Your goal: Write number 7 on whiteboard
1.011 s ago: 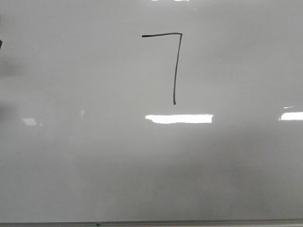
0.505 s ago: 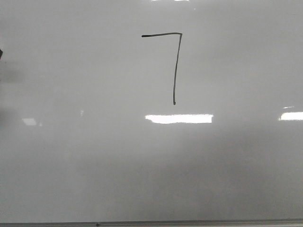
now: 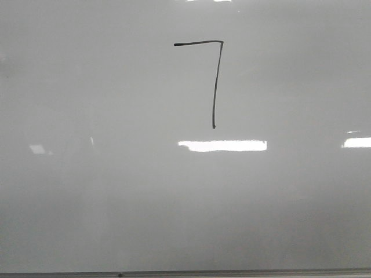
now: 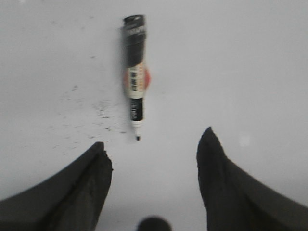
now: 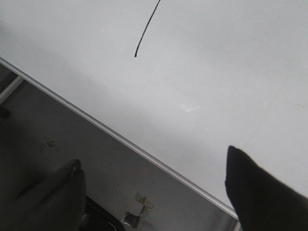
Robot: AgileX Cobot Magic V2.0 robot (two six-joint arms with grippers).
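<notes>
The number 7 (image 3: 215,75) is drawn in thin black strokes on the whiteboard (image 3: 116,191), upper middle of the front view. Its stem's lower end shows in the right wrist view (image 5: 144,33). A black uncapped marker (image 4: 134,72) lies flat on the whiteboard (image 4: 240,72) in the left wrist view, tip toward my left gripper (image 4: 154,144), which is open and empty a short way from it. My right gripper (image 5: 154,166) is open and empty above the whiteboard's edge strip (image 5: 120,139). Neither gripper shows in the front view.
Bright light reflections (image 3: 223,145) lie below the 7. Small black marker specks (image 4: 96,110) dot the board beside the marker. Beyond the board's edge is a dark grey surface (image 5: 57,144) with a scrap of debris (image 5: 139,209).
A dark shape at the far left edge of the front view has gone out of view. The 7 is unchanged.
</notes>
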